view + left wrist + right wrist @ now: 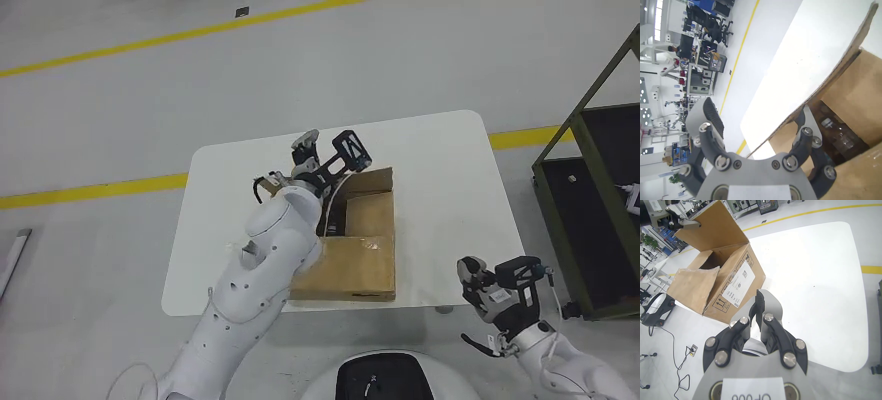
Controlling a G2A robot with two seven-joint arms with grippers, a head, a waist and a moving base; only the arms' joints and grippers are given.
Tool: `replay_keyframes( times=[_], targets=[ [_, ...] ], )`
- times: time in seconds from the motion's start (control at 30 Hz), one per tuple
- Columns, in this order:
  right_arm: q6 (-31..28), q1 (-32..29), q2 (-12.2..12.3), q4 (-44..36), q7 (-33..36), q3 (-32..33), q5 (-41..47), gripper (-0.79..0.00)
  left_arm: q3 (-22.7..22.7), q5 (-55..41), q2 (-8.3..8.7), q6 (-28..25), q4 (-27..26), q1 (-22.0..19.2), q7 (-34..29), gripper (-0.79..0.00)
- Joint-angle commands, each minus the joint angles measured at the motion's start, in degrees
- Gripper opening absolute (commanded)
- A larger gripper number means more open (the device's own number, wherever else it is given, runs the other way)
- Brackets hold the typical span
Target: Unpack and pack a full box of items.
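A brown cardboard box (355, 255) stands open on the white table (450, 180). Its far flap (715, 232) is raised upright, and the near flap (694, 285) lies half folded with a torn edge. My left gripper (328, 150) is open astride the raised flap's (846, 56) edge, one finger (808, 119) inside the box and the other outside. Deep inside the box lies a clear bottle (840, 134) with a white cap. My right gripper (757, 308) is shut on nothing, off the table's front right edge (500, 280), apart from the box (730, 275).
A dark green rack (590, 200) stands on the floor right of the table. The table (810, 275) is bare to the right of the box. A cable and floor socket (693, 347) lie below the table's front side.
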Motion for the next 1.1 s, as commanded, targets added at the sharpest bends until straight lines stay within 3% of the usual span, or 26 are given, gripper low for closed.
replay_keyframes(
  times=[0.0,0.23,0.47,0.83,1.07],
  targets=[
    [0.02,-0.21,0.01,-0.04,-0.1,0.2,0.1,-0.785,1.77,0.18,-0.79,0.32,3.2,-2.77,0.84,0.0],
    [0.38,-1.07,0.04,-0.04,-0.59,1.14,0.66,-0.785,8.37,-0.71,-4.48,0.49,14.2,-11.44,0.17,0.0],
    [0.79,-1.58,0.05,-0.56,-0.97,2.07,1.31,-0.785,13.24,-3.4,-8.32,0.14,23.69,-17.18,-0.41,0.0],
    [0.55,-2.3,0.09,-0.85,-1.31,3.37,2.15,-0.785,18.73,-3.0,-13.43,-0.88,36.0,-22.48,1.15,0.0],
    [0.42,-2.66,0.1,-0.97,-1.3,3.72,2.24,-0.785,19.13,-3.1,-15.51,0.48,39.95,-23.42,2.2,0.0]
  ],
)
